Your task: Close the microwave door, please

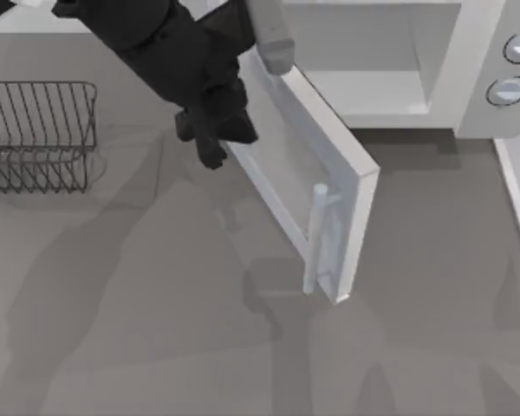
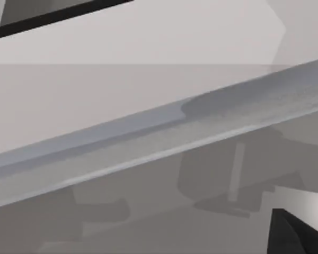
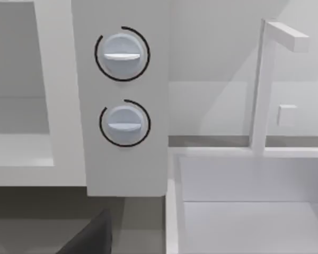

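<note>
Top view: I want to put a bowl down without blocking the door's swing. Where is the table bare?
Bare table runs along the near edge, below the wire rack and left of the microwave door. It is crowded where the left gripper meets the door, and between the door and the microwave.

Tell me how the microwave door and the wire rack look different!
The microwave door is a solid white panel with a greyish see-through window, while the wire rack is dark thin wires with gaps all over. The door has a pale bar handle; the rack has none that I can see. The door hangs swung open from the microwave, with the left gripper against it; the rack sits alone on the table's left side. Both are boxy with straight edges.
</note>
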`<state>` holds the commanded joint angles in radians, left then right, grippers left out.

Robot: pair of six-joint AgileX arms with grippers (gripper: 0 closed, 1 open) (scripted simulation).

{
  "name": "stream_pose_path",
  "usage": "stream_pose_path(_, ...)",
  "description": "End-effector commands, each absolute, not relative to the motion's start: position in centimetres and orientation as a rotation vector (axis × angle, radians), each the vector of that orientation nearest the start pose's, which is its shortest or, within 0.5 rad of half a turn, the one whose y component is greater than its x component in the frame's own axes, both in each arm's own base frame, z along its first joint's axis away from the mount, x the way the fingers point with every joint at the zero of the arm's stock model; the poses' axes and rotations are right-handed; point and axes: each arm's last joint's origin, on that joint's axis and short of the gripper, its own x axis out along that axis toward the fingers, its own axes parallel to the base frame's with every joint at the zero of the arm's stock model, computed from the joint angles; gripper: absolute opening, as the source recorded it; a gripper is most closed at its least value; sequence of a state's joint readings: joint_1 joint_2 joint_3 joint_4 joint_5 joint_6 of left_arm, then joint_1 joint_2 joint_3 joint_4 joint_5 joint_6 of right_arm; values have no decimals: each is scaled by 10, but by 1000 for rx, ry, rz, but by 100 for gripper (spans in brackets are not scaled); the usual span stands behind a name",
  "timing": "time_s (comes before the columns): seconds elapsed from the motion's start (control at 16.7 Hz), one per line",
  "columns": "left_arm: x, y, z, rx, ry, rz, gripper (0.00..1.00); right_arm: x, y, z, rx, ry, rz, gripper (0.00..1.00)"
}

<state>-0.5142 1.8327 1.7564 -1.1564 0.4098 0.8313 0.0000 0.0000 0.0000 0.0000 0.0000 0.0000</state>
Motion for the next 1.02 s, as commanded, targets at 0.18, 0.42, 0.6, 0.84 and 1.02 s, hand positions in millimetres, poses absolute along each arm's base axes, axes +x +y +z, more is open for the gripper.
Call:
stream_pose_path(0.18,322,-198,307,727,856,-1270,0,106,-1,160,0,0,0,100)
stream_pose_path(0.42,322,-200,307,725,860,-1269,0,106,-1,160,0,0,0,100)
stream_pose_path(0.6,322,-208,308,725,857,-1268,0,106,-1,160,0,0,0,100)
stream_pose_path(0.84,322,-216,307,724,859,-1268,0,106,-1,160,0,0,0,100)
stream_pose_path(1.02,322,-215,308,722,859,-1266,0,106,-1,160,0,0,0,100)
